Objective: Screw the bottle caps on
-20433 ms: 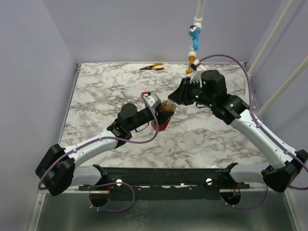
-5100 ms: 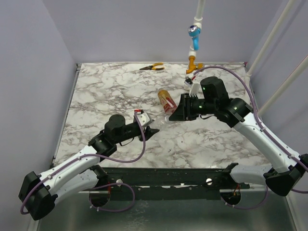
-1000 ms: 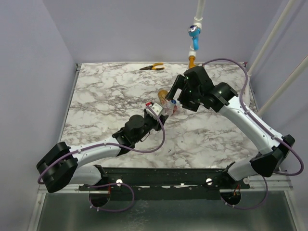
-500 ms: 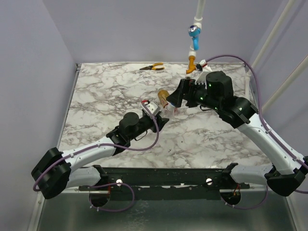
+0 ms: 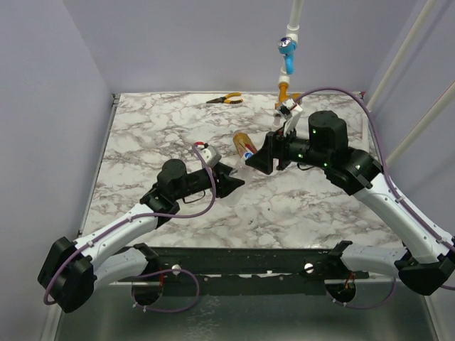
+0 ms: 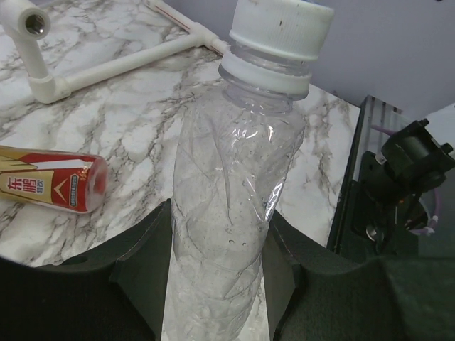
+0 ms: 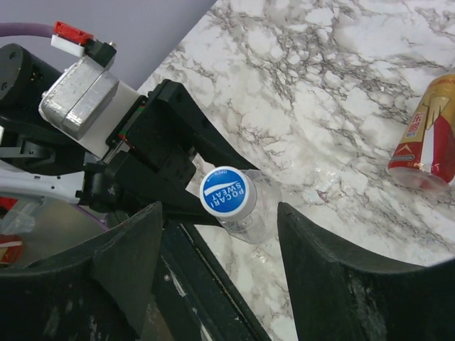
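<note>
My left gripper (image 6: pixel 220 213) is shut on the body of a crumpled clear bottle (image 6: pixel 227 177), holding it upright. Its cap (image 7: pixel 227 193) is white-sided with a blue printed top and sits on the neck (image 6: pixel 264 71). My right gripper (image 7: pixel 222 213) hangs open over that cap, one finger on each side with a gap to both. In the top view the right gripper (image 5: pixel 259 162) meets the left gripper (image 5: pixel 231 186) at mid-table. The red-labelled amber bottle (image 5: pixel 244 145) lies on its side on the marble (image 6: pixel 50 186), apart from both grippers (image 7: pixel 426 135).
Orange-handled pliers (image 5: pixel 226 99) lie at the back of the table. A light-blue valve handle (image 5: pixel 286 48) with an orange fitting hangs over the back edge. A white pipe frame (image 6: pixel 106 64) lies behind the bottles. The black rail (image 5: pixel 242 259) runs along the near edge.
My left gripper has drawn back toward the near left with the clear bottle. The right gripper followed over the cap and its jaws have widened.
</note>
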Action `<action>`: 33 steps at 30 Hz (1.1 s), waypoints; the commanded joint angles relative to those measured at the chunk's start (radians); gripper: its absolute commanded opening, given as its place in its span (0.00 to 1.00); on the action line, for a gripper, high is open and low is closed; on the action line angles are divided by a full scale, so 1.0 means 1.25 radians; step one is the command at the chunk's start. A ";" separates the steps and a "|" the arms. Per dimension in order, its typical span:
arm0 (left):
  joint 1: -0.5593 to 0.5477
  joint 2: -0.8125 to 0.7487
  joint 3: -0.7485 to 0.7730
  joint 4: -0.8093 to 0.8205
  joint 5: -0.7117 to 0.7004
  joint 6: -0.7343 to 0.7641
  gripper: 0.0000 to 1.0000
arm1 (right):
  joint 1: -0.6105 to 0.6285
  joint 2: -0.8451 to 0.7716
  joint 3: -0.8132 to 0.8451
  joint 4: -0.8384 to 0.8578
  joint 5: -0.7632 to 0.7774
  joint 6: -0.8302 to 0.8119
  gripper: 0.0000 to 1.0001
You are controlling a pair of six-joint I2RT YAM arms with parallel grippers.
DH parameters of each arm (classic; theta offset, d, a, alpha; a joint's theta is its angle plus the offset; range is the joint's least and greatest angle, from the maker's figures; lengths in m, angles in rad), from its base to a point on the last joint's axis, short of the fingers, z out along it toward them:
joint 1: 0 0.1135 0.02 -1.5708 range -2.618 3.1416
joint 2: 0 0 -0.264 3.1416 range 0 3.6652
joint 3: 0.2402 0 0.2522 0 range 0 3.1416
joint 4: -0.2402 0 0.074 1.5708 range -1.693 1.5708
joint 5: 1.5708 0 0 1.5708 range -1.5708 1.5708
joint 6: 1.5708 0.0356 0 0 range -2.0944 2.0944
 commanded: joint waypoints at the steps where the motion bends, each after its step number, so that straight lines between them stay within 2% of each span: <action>1: 0.010 -0.010 0.010 -0.011 0.104 -0.030 0.03 | 0.006 0.007 0.010 0.018 -0.052 -0.038 0.67; 13: 0.027 -0.015 0.015 -0.013 0.148 -0.050 0.03 | 0.006 0.036 0.034 -0.003 -0.102 -0.064 0.57; 24: 0.037 -0.008 0.023 -0.015 0.157 -0.055 0.03 | 0.006 0.042 0.035 -0.023 -0.090 -0.059 0.43; 33: 0.040 0.014 0.037 -0.015 0.140 -0.060 0.03 | 0.006 0.053 0.034 -0.039 -0.074 -0.052 0.37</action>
